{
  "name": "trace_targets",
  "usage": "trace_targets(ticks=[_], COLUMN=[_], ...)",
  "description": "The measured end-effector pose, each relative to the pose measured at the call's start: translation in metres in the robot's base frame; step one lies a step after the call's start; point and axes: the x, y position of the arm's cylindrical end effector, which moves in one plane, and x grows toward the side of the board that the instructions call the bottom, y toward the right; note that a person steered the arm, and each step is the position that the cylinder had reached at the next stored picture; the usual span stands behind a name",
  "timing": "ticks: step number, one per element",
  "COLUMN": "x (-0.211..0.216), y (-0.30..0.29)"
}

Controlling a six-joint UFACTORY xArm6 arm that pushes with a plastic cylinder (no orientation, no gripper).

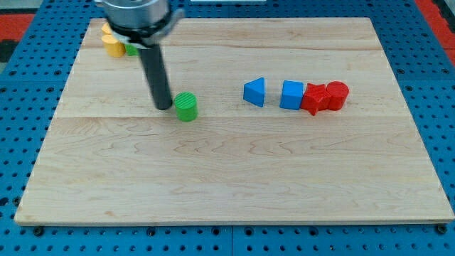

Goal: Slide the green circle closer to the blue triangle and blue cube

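The green circle [186, 107] sits on the wooden board [234, 178], left of centre. My tip [164, 107] is moving just to its left, touching or almost touching it. The blue triangle [254, 92] lies to the right of the green circle, with a clear gap between them. The blue cube [291, 94] stands just right of the triangle.
Two red blocks [314, 99] [337, 95] sit against the blue cube's right side. At the view's top left, a yellow block [111, 44] and a green block [132, 49] lie partly hidden behind the arm. A blue pegboard [21, 107] surrounds the board.
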Motion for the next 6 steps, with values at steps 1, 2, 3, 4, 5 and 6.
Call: trace_targets(ticks=[1,2,3,4,5,6], x=[0.0,0.029,0.058,0.036,0.028,0.039], y=[0.096,0.06,0.085,0.15,0.151,0.039])
